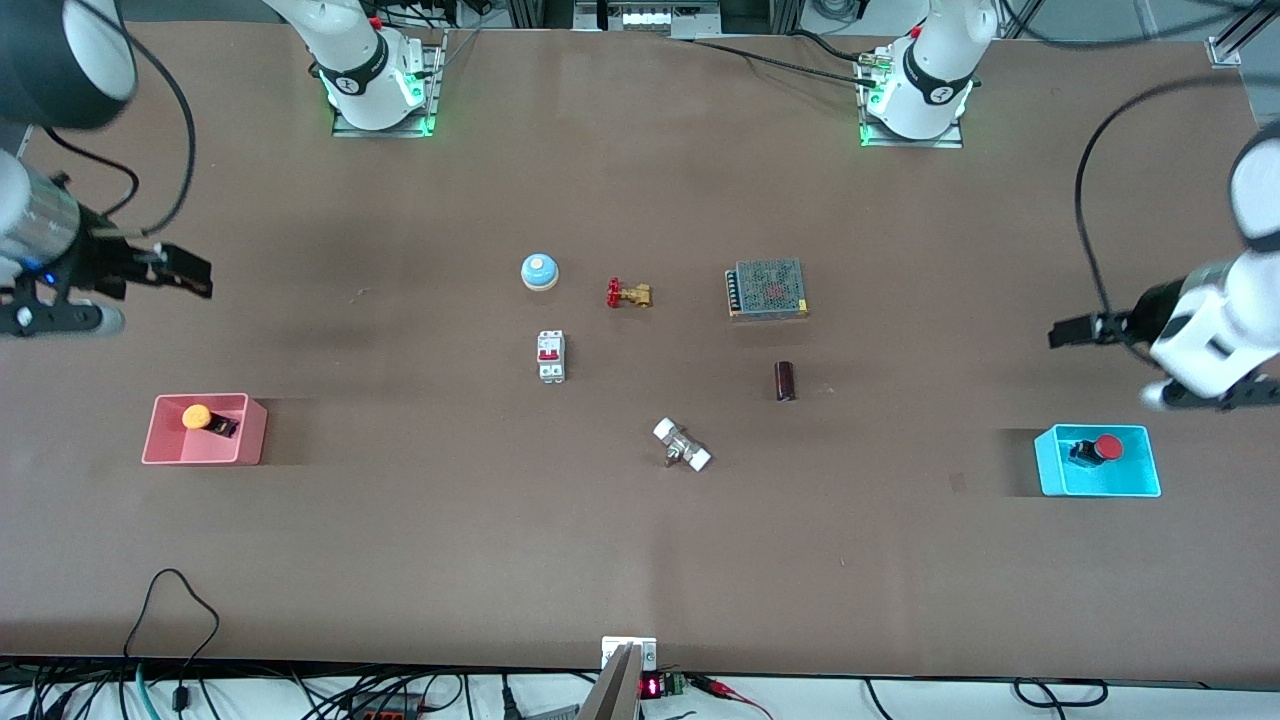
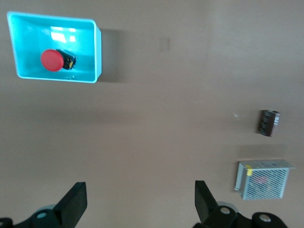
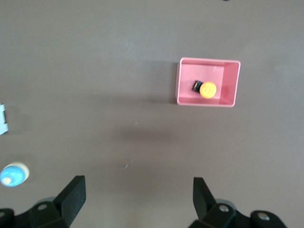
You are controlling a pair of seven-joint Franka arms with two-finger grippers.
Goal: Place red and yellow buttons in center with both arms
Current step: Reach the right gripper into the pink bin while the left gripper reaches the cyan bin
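The red button (image 1: 1106,448) lies in a cyan bin (image 1: 1048,470) toward the left arm's end of the table. The left wrist view shows the same red button (image 2: 52,60) and cyan bin (image 2: 97,52). The yellow button (image 1: 197,416) lies in a pink bin (image 1: 160,440) toward the right arm's end, and the right wrist view shows this yellow button (image 3: 207,90) and pink bin (image 3: 183,80). My left gripper (image 1: 1065,333) (image 2: 141,199) is open and empty over bare tabletop beside the cyan bin. My right gripper (image 1: 195,275) (image 3: 139,197) is open and empty over bare tabletop beside the pink bin. The brown table center (image 1: 660,350) holds neither button.
Around the center lie a blue dome bell (image 1: 539,271), a brass valve with a red handle (image 1: 628,294), a metal mesh box (image 1: 767,289), a white breaker switch (image 1: 551,356), a dark cylinder (image 1: 785,381) and a white-ended fitting (image 1: 682,445).
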